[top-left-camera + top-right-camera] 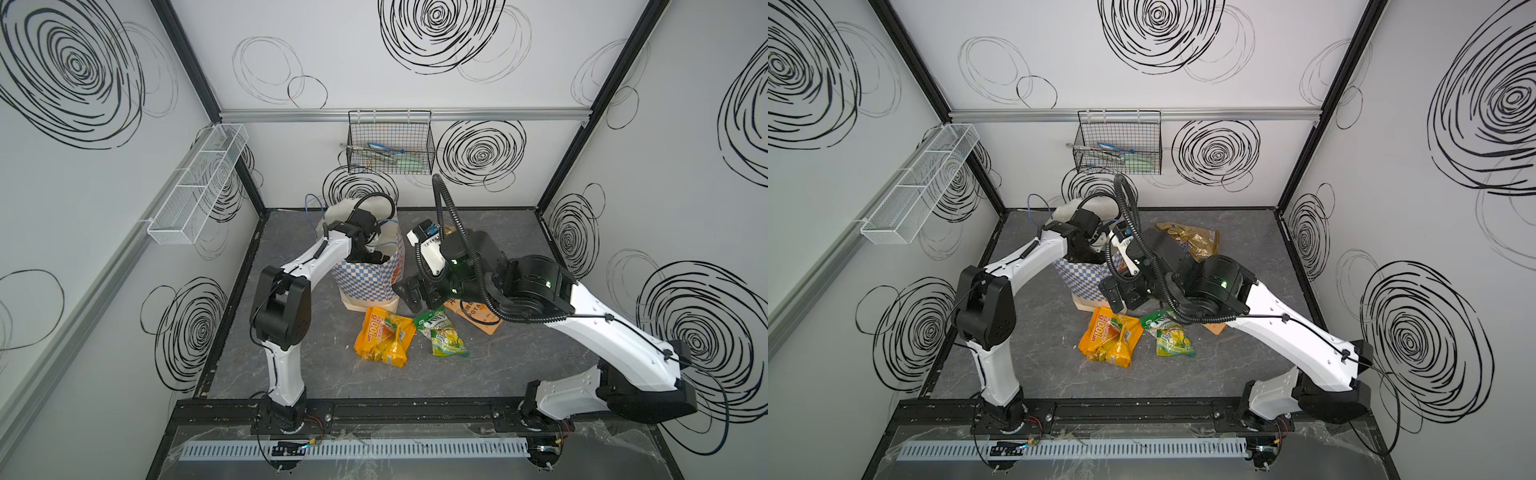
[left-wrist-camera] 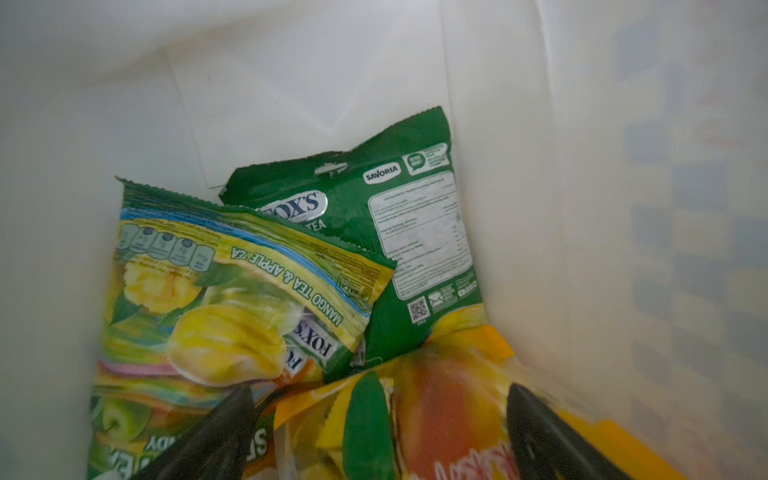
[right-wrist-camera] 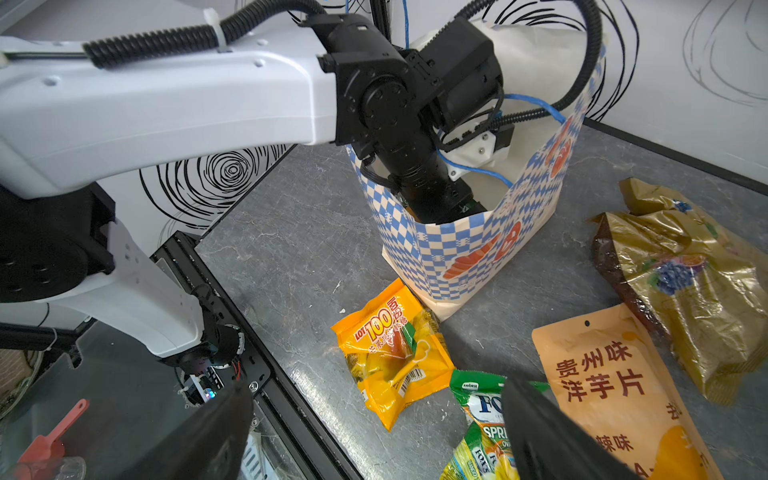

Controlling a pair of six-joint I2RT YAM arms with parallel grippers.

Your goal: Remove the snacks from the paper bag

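Left end effector (image 2: 378,390) is down inside the paper bag (image 1: 365,282), jaws spread wide and empty, the yellow-orange pack (image 2: 449,399) right between them and the green-yellow packs (image 2: 232,299) just beyond, while the right end effector (image 3: 378,388), also spread, hangs outside over the desk (image 1: 291,353).

The left arm (image 1: 328,249) reaches down into the checkered paper bag (image 1: 365,282) on the bench (image 1: 291,353); a yellow-orange pack (image 1: 384,336), green-yellow pack (image 1: 442,336) and orange-tan pouch (image 1: 476,322) lie near its base.
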